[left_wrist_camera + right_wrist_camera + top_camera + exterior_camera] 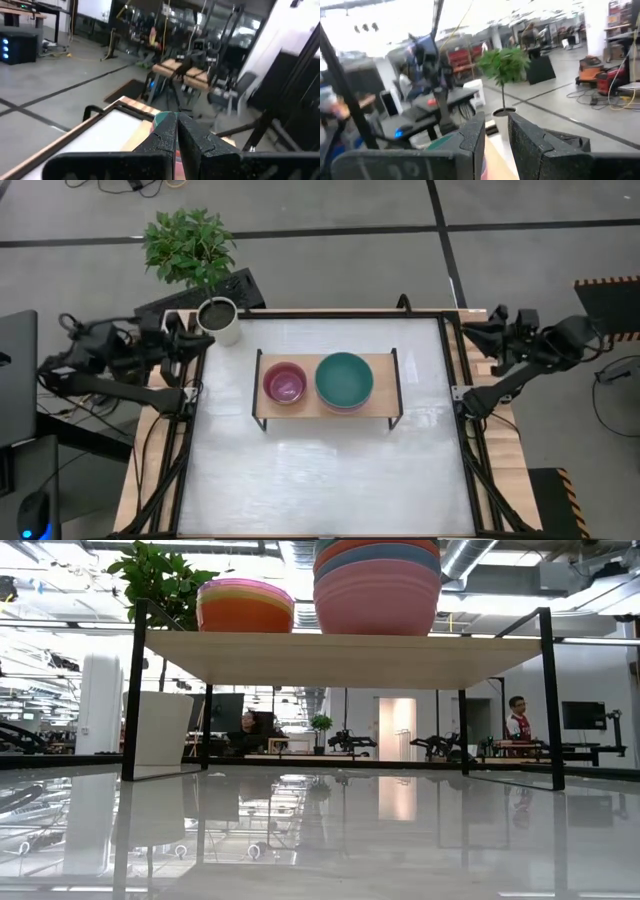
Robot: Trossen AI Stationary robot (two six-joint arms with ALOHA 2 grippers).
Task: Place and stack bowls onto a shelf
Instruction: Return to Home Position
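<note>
Flagging risk: taller bowl stack [377, 585] may tip if an arm clips the light wooden, black-framed shelf [300, 410] | round teal plastic bowl [345, 380] tops it, small pink plastic bowl [285, 383] beside, both on shelf mid-table | left gripper [188, 340] at table's left edge, closed, empty | right gripper [472, 335] at right edge, slightly parted, empty

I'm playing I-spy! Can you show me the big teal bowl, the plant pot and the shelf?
big teal bowl [345, 378]: high view, middle of its inside.
plant pot [222, 335]: high view, its white side wall.
shelf [383, 402]: high view, bare wooden board right of the teal bowl.
</note>
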